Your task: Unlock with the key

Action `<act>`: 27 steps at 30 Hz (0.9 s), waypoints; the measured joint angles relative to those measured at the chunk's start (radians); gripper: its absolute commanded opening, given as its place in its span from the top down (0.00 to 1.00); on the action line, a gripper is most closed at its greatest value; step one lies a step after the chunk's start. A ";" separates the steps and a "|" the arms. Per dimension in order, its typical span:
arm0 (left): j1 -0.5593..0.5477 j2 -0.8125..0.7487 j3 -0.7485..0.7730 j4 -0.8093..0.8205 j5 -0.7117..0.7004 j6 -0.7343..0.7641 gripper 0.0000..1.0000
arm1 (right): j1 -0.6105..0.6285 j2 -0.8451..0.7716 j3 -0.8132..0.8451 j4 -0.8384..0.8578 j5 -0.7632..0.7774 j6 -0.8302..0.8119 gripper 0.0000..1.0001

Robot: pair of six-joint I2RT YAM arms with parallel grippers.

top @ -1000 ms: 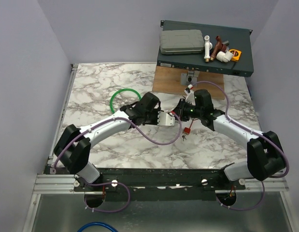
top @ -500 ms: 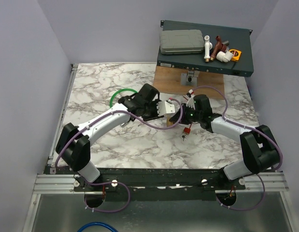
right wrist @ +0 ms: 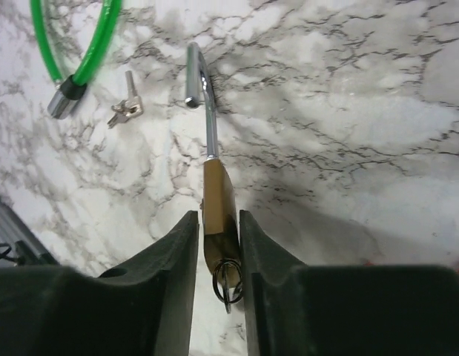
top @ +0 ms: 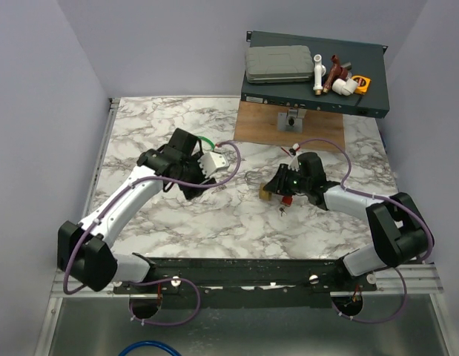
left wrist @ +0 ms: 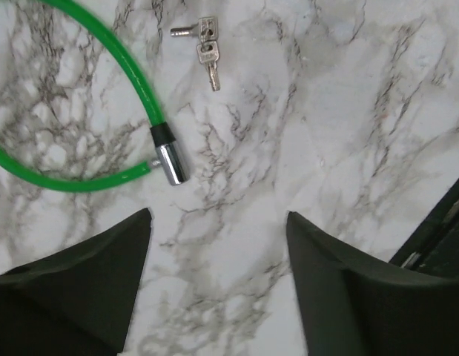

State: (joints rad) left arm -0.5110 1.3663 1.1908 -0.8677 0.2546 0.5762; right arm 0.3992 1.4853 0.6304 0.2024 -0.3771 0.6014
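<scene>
A brass padlock [right wrist: 218, 200] lies on the marble with its silver shackle [right wrist: 203, 81] swung open. My right gripper [right wrist: 218, 215] stands open, barely: its fingers flank the brass body, a thin gap showing on the left side. A dark ring with the small metal key [right wrist: 228, 285] sits at the padlock's bottom end. From above, the padlock [top: 266, 194] pokes out under my right gripper [top: 272, 189], and the key's red tag [top: 286, 199] lies just beside it. My left gripper [top: 214, 162] is open over bare marble, well left of the padlock, fingers [left wrist: 133, 245] holding nothing.
A green cable loop [left wrist: 133, 67] with a chrome end [left wrist: 170, 162] lies under my left arm. Two silver keys [left wrist: 207, 52] rest near it. A wooden board [top: 259, 126] with a small metal fixture [top: 291, 119] and a dark rack unit [top: 311, 100] carrying parts stand at the back right.
My left gripper let go, opened wide and pulled back to the left, away from the padlock. My right gripper stayed at the padlock and loosened slightly around it.
</scene>
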 measured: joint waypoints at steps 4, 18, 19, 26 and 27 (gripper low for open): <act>0.027 -0.100 -0.058 -0.043 -0.006 -0.014 0.02 | 0.000 0.006 0.000 -0.002 0.052 -0.035 0.57; 0.357 -0.274 -0.080 -0.095 0.098 -0.043 0.02 | 0.031 -0.103 0.144 -0.092 0.158 -0.148 0.00; 0.401 -0.286 -0.081 -0.100 0.126 -0.046 0.02 | 0.051 -0.115 0.173 -0.105 0.180 -0.163 0.00; 0.719 -0.351 -0.088 -0.109 0.320 -0.074 0.02 | 0.301 -0.029 0.454 -0.261 0.416 -0.259 0.00; 0.766 -0.355 -0.088 -0.112 0.346 -0.077 0.02 | 0.333 0.005 0.505 -0.267 0.428 -0.253 0.00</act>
State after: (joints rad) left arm 0.2554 1.0115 1.1027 -0.9798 0.6010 0.4995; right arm 0.7322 1.4899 1.1358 -0.0643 0.0509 0.3489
